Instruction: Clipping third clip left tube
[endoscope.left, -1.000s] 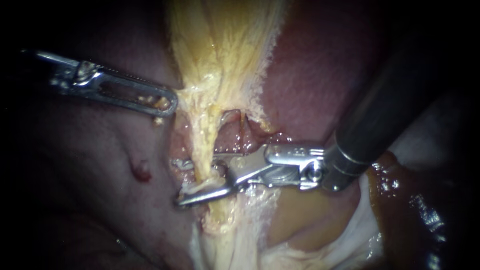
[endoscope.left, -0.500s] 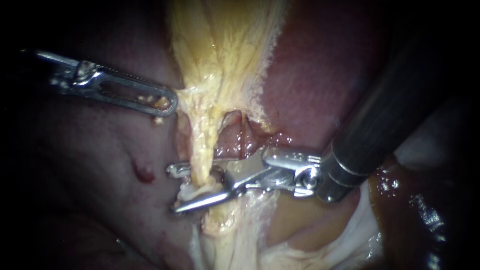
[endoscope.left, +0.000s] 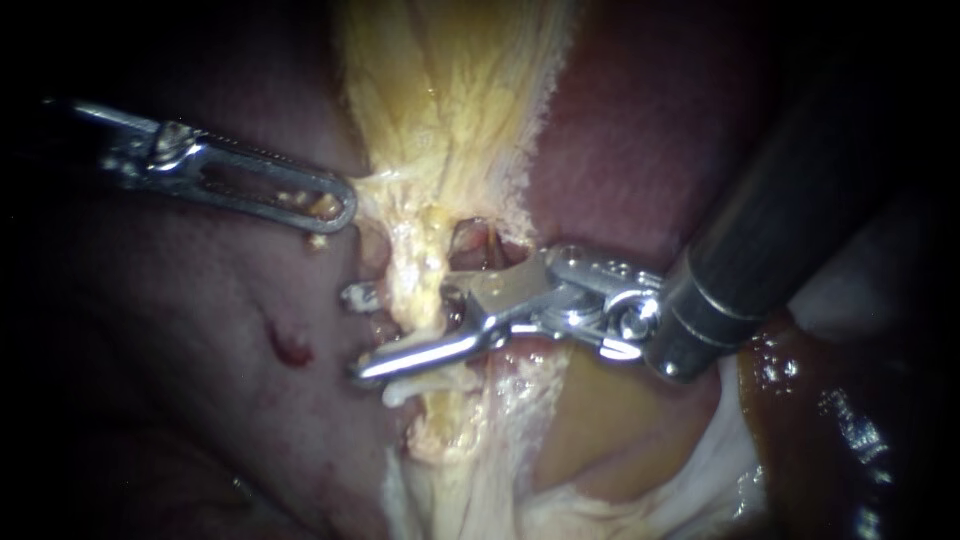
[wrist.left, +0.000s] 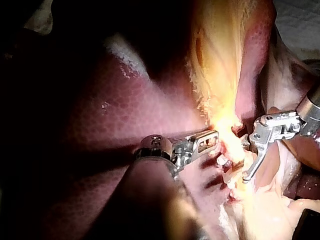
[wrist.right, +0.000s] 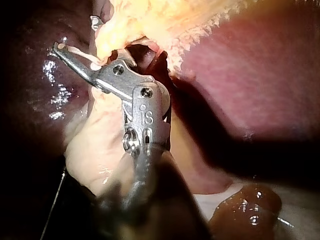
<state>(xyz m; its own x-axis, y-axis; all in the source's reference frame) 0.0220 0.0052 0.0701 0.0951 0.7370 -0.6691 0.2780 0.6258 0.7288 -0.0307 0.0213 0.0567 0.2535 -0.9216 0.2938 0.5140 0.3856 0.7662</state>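
Now, right instrument (endoscope.left: 357, 334), jaws gaping wide, left tube (endoscope.left: 415, 280) lying between them, unclamped.

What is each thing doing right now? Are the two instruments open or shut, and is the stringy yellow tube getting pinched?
Left instrument: jaws shut on the edge of the yellow tissue, holding it taut.
Right instrument: jaws open, one on each side of the tube.
Tube: whole and stretched, between the open jaws, not pinched.
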